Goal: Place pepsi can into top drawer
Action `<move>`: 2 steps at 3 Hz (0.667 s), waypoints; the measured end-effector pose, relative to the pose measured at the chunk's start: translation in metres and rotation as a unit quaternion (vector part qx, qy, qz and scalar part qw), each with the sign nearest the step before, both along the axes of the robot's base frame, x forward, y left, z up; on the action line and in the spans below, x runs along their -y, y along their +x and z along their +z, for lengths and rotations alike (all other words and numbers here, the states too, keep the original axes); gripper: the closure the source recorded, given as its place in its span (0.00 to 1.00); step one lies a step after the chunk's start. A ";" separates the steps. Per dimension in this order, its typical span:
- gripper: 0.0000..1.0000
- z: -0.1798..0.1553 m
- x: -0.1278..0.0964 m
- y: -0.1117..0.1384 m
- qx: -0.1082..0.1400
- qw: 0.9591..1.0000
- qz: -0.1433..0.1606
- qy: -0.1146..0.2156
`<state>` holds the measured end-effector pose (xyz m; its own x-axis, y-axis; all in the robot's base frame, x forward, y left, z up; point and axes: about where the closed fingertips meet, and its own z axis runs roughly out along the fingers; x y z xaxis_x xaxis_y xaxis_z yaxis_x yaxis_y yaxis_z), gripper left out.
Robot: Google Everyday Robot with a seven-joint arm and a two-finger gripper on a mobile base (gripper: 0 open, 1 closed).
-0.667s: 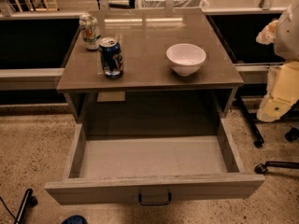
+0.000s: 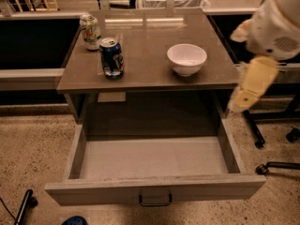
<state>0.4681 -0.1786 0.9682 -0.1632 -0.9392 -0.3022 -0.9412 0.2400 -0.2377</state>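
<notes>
Office/lab: desk (image 2: 140, 76), chair casters (image 2: 259, 143), terrazzo flr (image 2: 33, 139).

the hand (image 2: 244, 95) hangs at the right of the view, pale yellow and slanted, its tip pointing down and to the left. just above it and to its right, the bulky white arm (image 2: 276, 25) reaches in from the upper corner.

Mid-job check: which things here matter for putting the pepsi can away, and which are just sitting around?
For the job:
- pepsi can, upright at the left front of the tabletop
- drawer, pulled open below
- hand, off the table's right edge, far from the can

Lying about:
- green-white can, behind the pepsi can
- bowl, on the tabletop's right
</notes>
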 end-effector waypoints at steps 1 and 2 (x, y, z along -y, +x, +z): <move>0.00 -0.019 -0.080 0.059 0.011 0.995 0.061 0.076; 0.00 -0.052 -0.142 0.107 0.011 0.984 0.084 0.157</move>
<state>0.5748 -0.0366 0.9157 -0.0039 -0.8120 -0.5836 -0.9695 0.1460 -0.1967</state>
